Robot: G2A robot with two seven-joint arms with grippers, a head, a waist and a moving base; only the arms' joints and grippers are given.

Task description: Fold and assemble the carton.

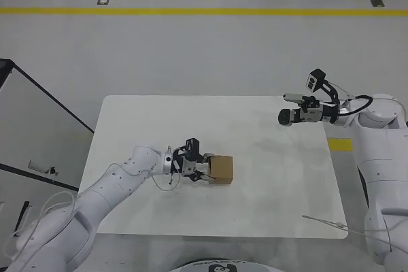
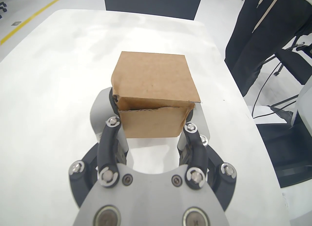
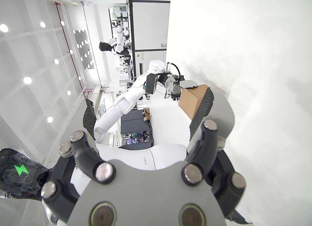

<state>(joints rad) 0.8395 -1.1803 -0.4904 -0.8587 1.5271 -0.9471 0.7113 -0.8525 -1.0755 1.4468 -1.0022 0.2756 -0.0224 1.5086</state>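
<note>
Carton (image 1: 222, 169) (image 2: 153, 85) sits flat mid-table (image 1: 272, 136), toward the near edge. It is almost cubic, so the long axis is hard to call. The flap end faces the left gripper (image 1: 202, 170) (image 2: 154, 114), with a ragged gap under the top flap. The far face is hidden. The left fingers (image 2: 102, 107) clamp its two sides. Right gripper (image 1: 283, 116) (image 3: 146, 112) is near the far right corner, fingers spread apart.

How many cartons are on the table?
1. The carton sits near the middle of the table, held at one end by the left gripper. Nothing appears hidden.
</note>
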